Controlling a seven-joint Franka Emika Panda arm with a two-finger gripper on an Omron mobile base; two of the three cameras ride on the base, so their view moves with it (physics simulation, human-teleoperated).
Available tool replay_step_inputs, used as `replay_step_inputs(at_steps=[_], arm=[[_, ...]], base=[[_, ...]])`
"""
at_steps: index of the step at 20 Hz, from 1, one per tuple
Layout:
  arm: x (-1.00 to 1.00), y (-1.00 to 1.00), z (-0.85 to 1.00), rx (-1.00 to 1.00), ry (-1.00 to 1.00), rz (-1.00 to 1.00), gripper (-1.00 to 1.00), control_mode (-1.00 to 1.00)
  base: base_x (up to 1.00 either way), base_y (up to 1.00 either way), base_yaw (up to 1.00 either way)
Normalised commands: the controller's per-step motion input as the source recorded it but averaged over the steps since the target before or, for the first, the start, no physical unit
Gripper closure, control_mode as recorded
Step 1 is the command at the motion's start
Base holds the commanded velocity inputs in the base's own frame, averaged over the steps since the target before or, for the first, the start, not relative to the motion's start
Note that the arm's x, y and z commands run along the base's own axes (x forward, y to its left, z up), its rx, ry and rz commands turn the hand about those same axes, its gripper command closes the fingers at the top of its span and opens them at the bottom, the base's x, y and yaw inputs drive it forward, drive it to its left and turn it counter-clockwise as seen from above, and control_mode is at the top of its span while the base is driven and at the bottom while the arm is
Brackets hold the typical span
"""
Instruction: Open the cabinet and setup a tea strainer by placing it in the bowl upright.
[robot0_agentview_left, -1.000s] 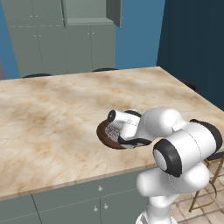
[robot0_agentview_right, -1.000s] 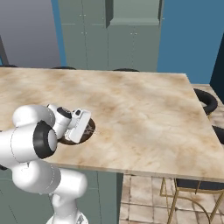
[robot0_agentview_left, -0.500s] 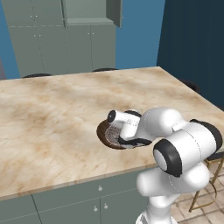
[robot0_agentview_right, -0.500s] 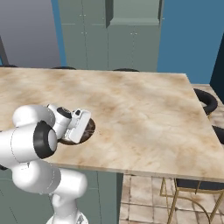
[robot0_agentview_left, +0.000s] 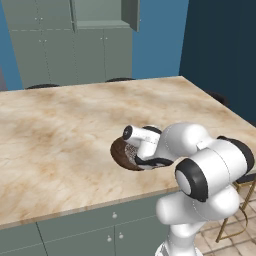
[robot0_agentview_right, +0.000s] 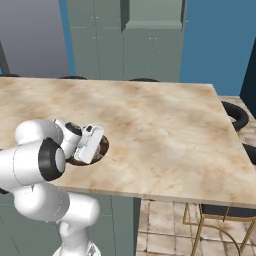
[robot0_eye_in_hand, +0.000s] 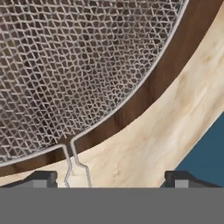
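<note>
The tea strainer (robot0_eye_in_hand: 65, 65), a silver wire-mesh basket, sits in the dark brown bowl (robot0_eye_in_hand: 153, 83) with its rim up. Its thin wire handle (robot0_eye_in_hand: 76, 164) sticks out over the bowl's rim. My gripper (robot0_eye_in_hand: 110, 179) is open, with the fingertips (robot0_eye_in_hand: 41, 177) far apart on either side of that handle and not touching it. In the base views my hand (robot0_agentview_left: 137, 136) hangs low over the bowl (robot0_agentview_left: 120, 152) near the counter's front edge, covering most of the strainer. The grey-green cabinet (robot0_agentview_left: 102, 12) stands open on the far wall, and its door (robot0_agentview_left: 131, 14) is swung out.
The marble counter (robot0_agentview_left: 60, 125) spreads wide to the left and behind the bowl. Its front edge (robot0_agentview_right: 165, 192) runs close to the bowl (robot0_agentview_right: 102, 147). Dark stools (robot0_agentview_right: 235, 112) stand at the right side and along the far side. Drawer fronts (robot0_agentview_left: 100, 220) lie below.
My hand has shifted only slightly over the bowl. The strainer has shifted in the bowl, and the bowl stays where it was.
</note>
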Motion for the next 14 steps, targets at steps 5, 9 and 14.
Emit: replay_step_inputs(at_steps=[5,9,14], arm=[[0.0,0.0,0.25,0.02,0.22,0.0,-1.0,-1.0],[0.0,0.0,0.51,0.14,0.29,0.0,-1.0,-1.0],[-0.07,0.0,0.44,0.18,0.19,0.0,-1.0,-1.0]], base=[[0.0,0.0,0.0],[0.0,0.0,0.0],[0.0,0.0,0.0]])
